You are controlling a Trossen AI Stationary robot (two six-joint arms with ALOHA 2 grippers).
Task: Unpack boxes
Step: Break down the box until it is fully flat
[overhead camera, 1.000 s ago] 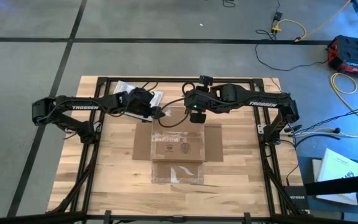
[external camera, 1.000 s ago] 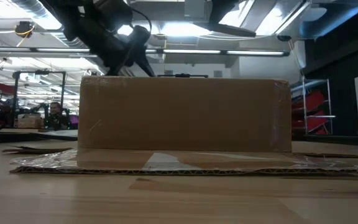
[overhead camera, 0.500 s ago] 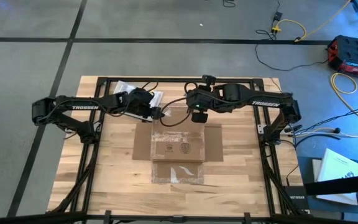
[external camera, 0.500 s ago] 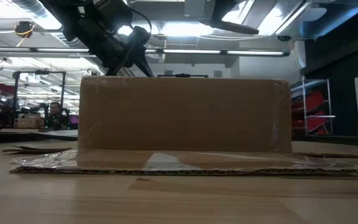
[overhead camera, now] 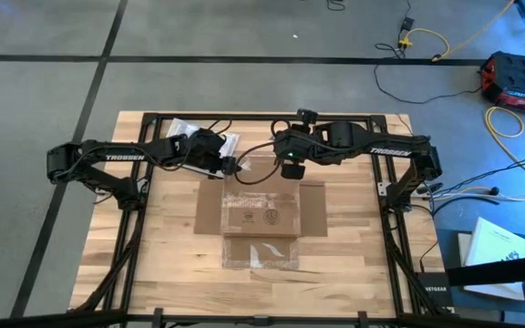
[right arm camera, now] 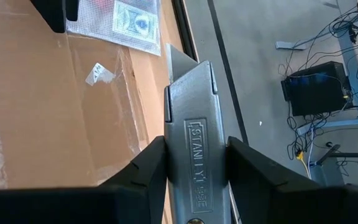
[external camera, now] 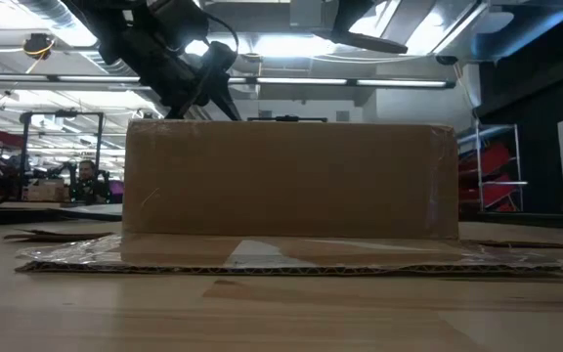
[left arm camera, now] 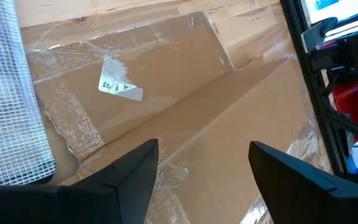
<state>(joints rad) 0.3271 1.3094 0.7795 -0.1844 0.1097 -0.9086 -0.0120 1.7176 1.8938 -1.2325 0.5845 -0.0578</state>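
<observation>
Right gripper (right arm camera: 191, 171) pinches a grey metal utility knife (right arm camera: 193, 130) above the far edge of the shallow brown cardboard box (overhead camera: 261, 211), which lies mid-table with flaps spread. Left gripper (left arm camera: 201, 162) hangs spread over the box's far-left corner, beside a clear mesh-patterned plastic bag (left arm camera: 8, 106).

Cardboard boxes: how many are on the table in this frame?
1. The shallow brown cardboard box lies mid-table with its flaps spread flat, between the two arms. Nothing in the views suggests another, though the low view sees little behind it.
</observation>
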